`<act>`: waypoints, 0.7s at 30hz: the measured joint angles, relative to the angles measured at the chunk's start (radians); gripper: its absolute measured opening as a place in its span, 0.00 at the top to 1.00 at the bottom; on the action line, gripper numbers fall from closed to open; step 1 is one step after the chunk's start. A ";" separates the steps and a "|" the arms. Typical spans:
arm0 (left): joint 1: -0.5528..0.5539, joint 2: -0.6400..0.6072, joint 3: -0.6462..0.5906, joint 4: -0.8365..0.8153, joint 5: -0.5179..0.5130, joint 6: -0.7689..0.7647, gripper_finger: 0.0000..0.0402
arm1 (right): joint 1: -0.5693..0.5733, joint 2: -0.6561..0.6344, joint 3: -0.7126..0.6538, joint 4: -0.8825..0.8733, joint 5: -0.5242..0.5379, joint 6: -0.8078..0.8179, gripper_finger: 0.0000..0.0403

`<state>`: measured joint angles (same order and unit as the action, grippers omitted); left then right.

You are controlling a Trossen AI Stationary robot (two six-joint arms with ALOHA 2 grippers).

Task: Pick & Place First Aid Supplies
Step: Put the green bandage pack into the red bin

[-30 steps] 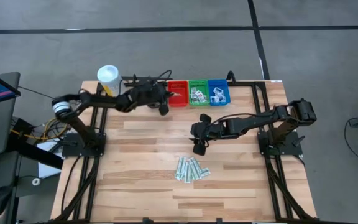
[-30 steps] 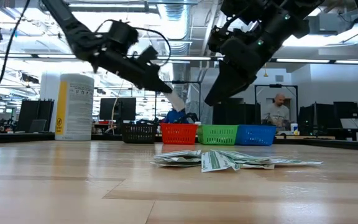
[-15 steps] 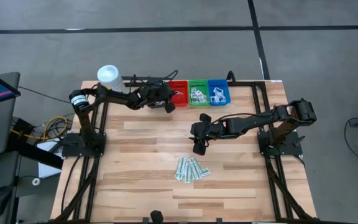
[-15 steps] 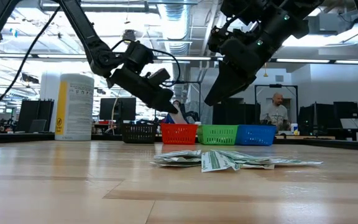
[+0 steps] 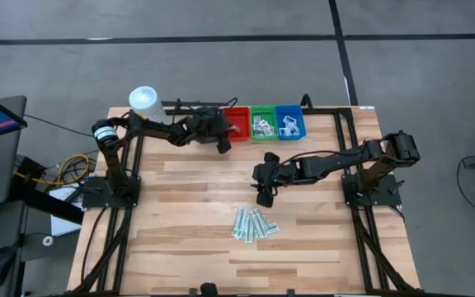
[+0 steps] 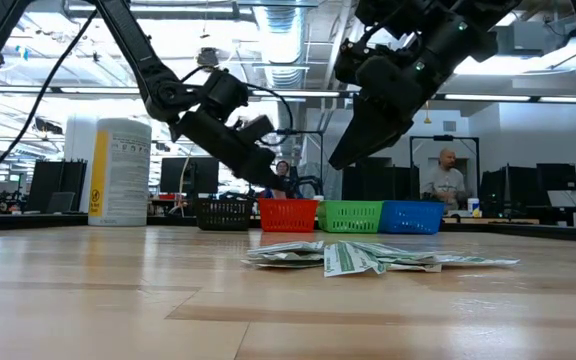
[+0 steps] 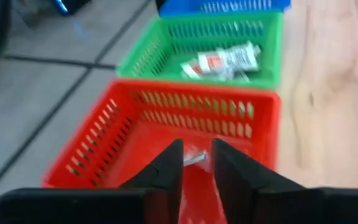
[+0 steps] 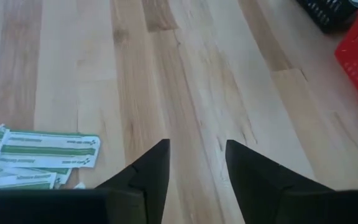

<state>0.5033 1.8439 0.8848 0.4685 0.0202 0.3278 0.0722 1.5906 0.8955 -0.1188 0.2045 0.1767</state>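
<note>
Currently left gripper [image 7: 196, 163] released, empty, above red plastic mesh bin [image 7: 166, 124] at table's far edge; white packet [image 7: 193, 156] inside; right gripper [image 8: 194, 163] parted, empty, mid-table.

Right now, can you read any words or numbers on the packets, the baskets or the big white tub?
No text can be read.
Pale-green strips: dark print, too small and blurred.
Packets in the green bin: red and dark print, blurred.
White canister: yellow label and lines of small print, too small.
Red bin: no writing visible.
</note>
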 joint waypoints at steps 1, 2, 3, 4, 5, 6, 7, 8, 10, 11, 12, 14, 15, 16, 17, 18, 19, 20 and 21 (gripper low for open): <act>-0.003 0.000 0.000 -0.022 0.002 -0.011 0.77 | 0.001 0.000 0.000 0.000 0.000 0.000 0.62; -0.007 0.000 0.000 -0.040 0.003 -0.023 0.75 | 0.005 0.000 0.000 0.000 0.000 0.001 0.62; -0.012 0.000 0.000 -0.057 0.003 -0.033 0.74 | 0.008 0.000 0.000 0.000 0.001 0.004 0.61; -0.019 0.000 0.000 -0.070 0.003 -0.043 0.72 | 0.014 0.000 0.000 0.000 0.001 0.006 0.61; -0.028 0.000 0.000 -0.083 0.004 -0.045 0.71 | 0.019 0.000 0.000 0.000 0.001 0.006 0.61; -0.037 0.000 0.000 -0.093 0.005 -0.047 0.70 | 0.025 0.000 0.000 -0.001 0.001 0.007 0.60; -0.048 0.000 -0.004 -0.094 0.006 -0.048 0.70 | 0.031 0.000 0.000 -0.003 0.001 0.008 0.60; -0.060 0.000 -0.007 -0.095 0.006 -0.047 0.69 | 0.038 0.001 0.000 -0.005 0.001 0.008 0.60; -0.080 0.000 -0.011 -0.095 0.007 -0.041 0.68 | 0.050 0.002 0.000 -0.008 0.001 0.007 0.60; -0.090 0.000 -0.011 -0.095 0.007 -0.034 0.68 | 0.057 0.002 0.000 -0.008 0.001 0.007 0.60; -0.097 0.000 -0.011 -0.094 0.005 -0.022 0.68 | 0.062 0.002 0.000 -0.008 0.001 0.006 0.60; -0.107 -0.006 -0.011 -0.095 -0.038 0.012 0.68 | 0.072 0.002 0.000 -0.009 0.002 -0.001 0.60; -0.108 -0.010 -0.011 -0.095 -0.072 0.029 0.68 | 0.076 0.002 0.000 -0.009 0.002 -0.008 0.61; -0.110 -0.016 -0.011 -0.093 -0.105 0.037 0.68 | 0.079 0.002 0.000 -0.009 0.003 -0.015 0.61; -0.109 -0.026 -0.011 -0.094 -0.135 0.039 0.68 | 0.079 0.002 0.000 -0.008 0.003 -0.017 0.61; -0.108 -0.035 -0.011 -0.090 -0.162 0.041 0.68 | 0.079 0.002 0.000 -0.009 0.003 -0.019 0.62; -0.105 -0.047 -0.011 -0.088 -0.178 0.042 0.68 | 0.076 0.002 0.000 -0.008 0.004 -0.019 0.62; -0.102 -0.061 -0.011 -0.089 -0.187 0.042 0.68 | 0.072 0.002 0.000 -0.009 0.003 -0.019 0.63; -0.101 -0.074 -0.011 -0.086 -0.190 0.042 0.68 | 0.069 0.002 0.000 -0.008 0.004 -0.018 0.64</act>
<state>0.4023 1.7697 0.8738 0.3828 -0.1696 0.3698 0.1409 1.5921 0.8955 -0.1273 0.2081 0.1585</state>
